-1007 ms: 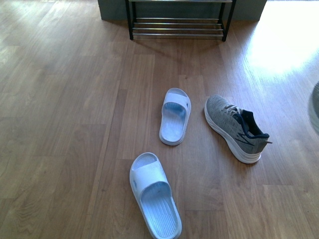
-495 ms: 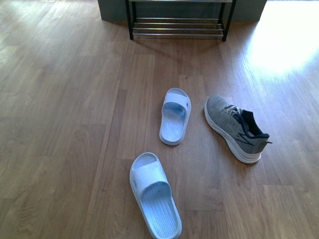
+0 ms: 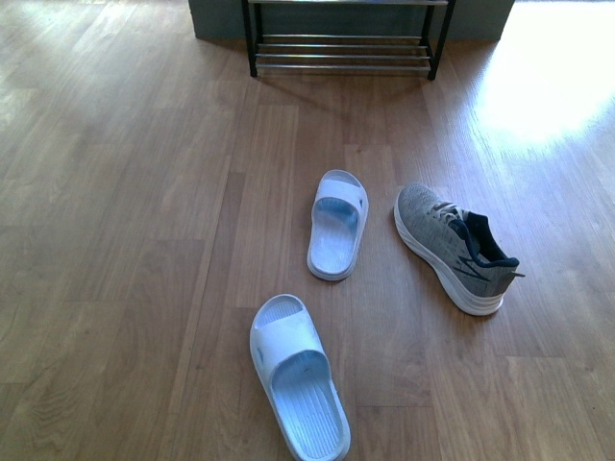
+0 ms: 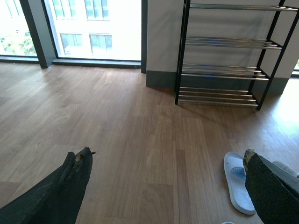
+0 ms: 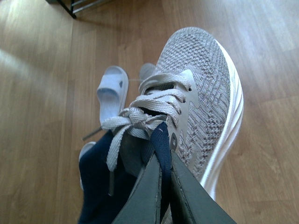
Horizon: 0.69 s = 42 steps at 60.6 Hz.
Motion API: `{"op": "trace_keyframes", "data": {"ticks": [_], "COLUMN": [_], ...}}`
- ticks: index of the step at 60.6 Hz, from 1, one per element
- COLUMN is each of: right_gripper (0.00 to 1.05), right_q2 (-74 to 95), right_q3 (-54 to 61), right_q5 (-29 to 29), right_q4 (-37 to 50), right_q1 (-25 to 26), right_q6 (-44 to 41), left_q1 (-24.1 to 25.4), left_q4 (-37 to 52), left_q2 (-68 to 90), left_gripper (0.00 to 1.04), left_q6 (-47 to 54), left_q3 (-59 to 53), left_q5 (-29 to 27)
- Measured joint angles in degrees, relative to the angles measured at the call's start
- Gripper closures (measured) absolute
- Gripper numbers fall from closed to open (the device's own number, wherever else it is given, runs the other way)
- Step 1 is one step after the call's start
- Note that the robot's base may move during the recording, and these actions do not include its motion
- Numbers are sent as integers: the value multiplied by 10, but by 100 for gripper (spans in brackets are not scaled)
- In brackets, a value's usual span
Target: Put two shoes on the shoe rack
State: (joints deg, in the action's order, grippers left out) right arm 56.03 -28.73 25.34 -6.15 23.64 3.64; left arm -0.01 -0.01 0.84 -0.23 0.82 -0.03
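Gone from the right edge of the front view is the grey blur that was seen there a second ago; the footwear on the floor has not been shifted. The left hand is spread wide above the wooden boards, and nothing is gripped or touched by its dark padded fingers. The right hand is closed, with its two grey fingers pressed together on the navy collar edge of the held sneaker, which is thereby clamped. No lettering can be read on either shoe; only a dark zigzag mark can be made out on the side of the second sneaker. The held sneaker is shown with a grey knit upper, pale laces tied in a loose bow, navy lining and a thick white sole, and it is not caught by the front view. In that view, from left to right, the near slide is laid closest to the camera and the far slide is set beyond it. The second sneaker is stood on its sole just beside the far slide, toe turned toward the shoe rack. The rack is placed against the far wall, well apart from all three. In the left wrist view its black frames and tiers of silvery rods are shown only in part.
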Motion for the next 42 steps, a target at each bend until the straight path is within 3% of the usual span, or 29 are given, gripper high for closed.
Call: {"op": "trace_keyframes", "data": {"ticks": [42], "right_gripper": [103], "right_q2": [-4], "right_q3": [2], "right_q5": [-3], "right_q4": [1], "right_q1": [3], "right_q6": [0], "left_q1": [0], "left_q4": [0], "left_q2": [0], "left_gripper": [9], "left_q6": [0], "left_q3": [0], "left_q5": [0]}}
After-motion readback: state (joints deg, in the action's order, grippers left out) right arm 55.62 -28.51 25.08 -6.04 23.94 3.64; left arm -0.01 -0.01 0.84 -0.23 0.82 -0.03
